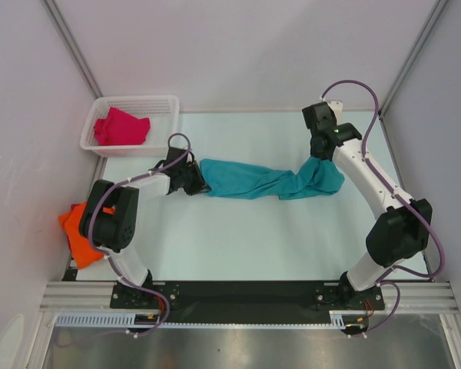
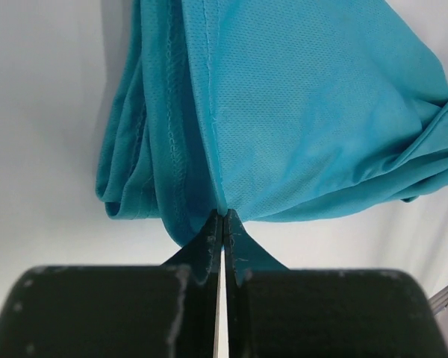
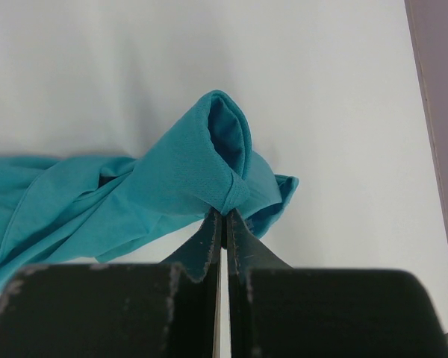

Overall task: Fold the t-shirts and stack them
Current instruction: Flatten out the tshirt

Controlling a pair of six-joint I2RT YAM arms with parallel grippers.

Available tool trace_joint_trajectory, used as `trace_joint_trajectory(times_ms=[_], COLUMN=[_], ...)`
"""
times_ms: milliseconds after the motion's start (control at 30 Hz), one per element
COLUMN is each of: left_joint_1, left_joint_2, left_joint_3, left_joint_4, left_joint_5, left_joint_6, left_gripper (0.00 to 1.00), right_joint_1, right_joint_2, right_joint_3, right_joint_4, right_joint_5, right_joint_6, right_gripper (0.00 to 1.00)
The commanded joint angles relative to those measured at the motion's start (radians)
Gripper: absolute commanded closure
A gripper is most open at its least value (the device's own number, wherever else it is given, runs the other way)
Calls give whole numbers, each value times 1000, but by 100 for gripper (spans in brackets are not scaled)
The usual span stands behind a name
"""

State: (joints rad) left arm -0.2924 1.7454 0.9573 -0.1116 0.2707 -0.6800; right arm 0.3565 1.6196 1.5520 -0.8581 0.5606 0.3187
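A teal-blue t-shirt [image 1: 261,181] stretches in a twisted band across the middle of the table, between both arms. My left gripper [image 1: 196,183] is shut on its left end; the left wrist view shows the cloth [image 2: 299,112] pinched at my fingertips [image 2: 222,216]. My right gripper [image 1: 320,157] is shut on the right end, where a sleeve hem [image 3: 224,160] is nipped between the tips [image 3: 224,214]. A magenta-red t-shirt [image 1: 121,127] lies bunched in the basket. An orange t-shirt [image 1: 78,231] lies at the table's left edge, partly hidden by my left arm.
The white lattice basket [image 1: 165,104] stands at the back left corner. Grey enclosure walls close in the left, right and back sides. The black base rail [image 1: 238,292] runs along the near edge.
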Motion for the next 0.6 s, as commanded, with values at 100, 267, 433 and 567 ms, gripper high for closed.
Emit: trace_joint_trajectory(times_ms=[100,267,433,567], left_joint_1=[4,27,100,153], left_joint_2=[-90,-185,-268,-354], left_joint_3=[35,234,434,509], left_joint_4=[4,-167,-302,-364], left_joint_5=[38,15,27,48], left_joint_6=[11,59,88,97], left_gripper=[100,100,100,100], right_joint_1=[1,-33,-77,-77], right_joint_2=[-32,-7,8,-7], right_joint_3=[14,141,324,372], right_joint_4=[5,-38,-104,-147], right_joint_5=[30,62,87,134], right_joint_6=[-10,-23,-30,-24], right_gripper=[100,100,100,100])
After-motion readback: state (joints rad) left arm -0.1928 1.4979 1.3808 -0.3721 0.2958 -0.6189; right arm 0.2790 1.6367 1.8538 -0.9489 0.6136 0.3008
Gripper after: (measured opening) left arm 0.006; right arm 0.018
